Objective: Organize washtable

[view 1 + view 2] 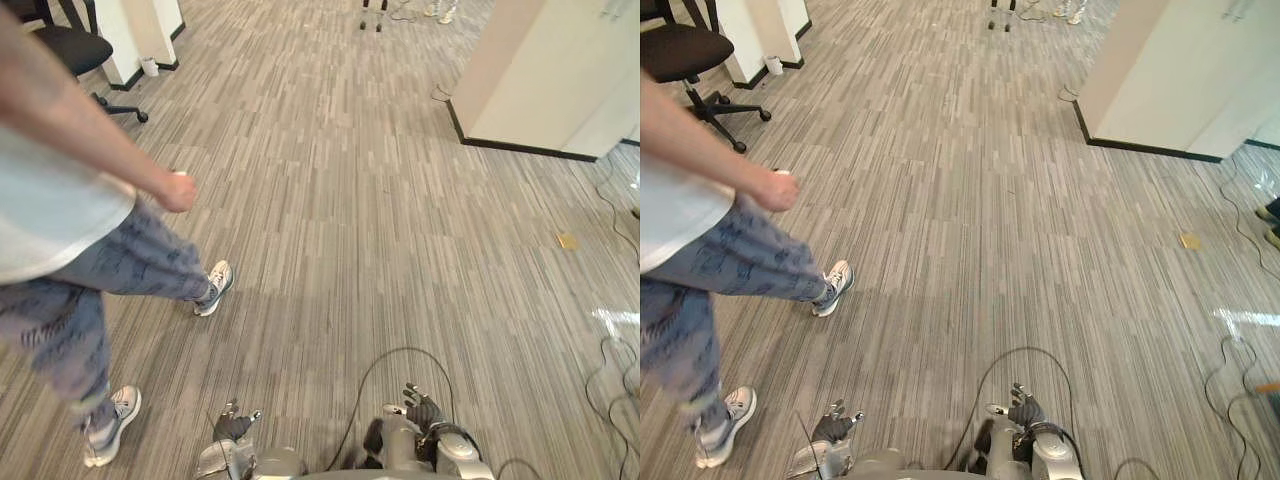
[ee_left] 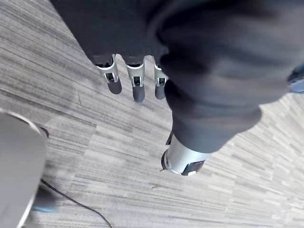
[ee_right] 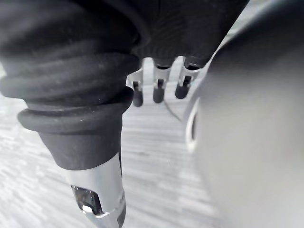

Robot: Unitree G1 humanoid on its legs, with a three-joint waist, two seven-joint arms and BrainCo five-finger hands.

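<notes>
Left hand (image 2: 137, 84) hangs relaxed over carpet (image 2: 118, 156); eye views show person (image 1: 60, 205).

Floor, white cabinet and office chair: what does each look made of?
The floor looks like matte grey streaked carpet or vinyl; a bright glare patch at the right hints at a smooth surface. The cabinet looks like smooth white laminate board with a dark base strip. The chair has a black seat, probably fabric, on a dark wheeled base, plastic or metal.
</notes>
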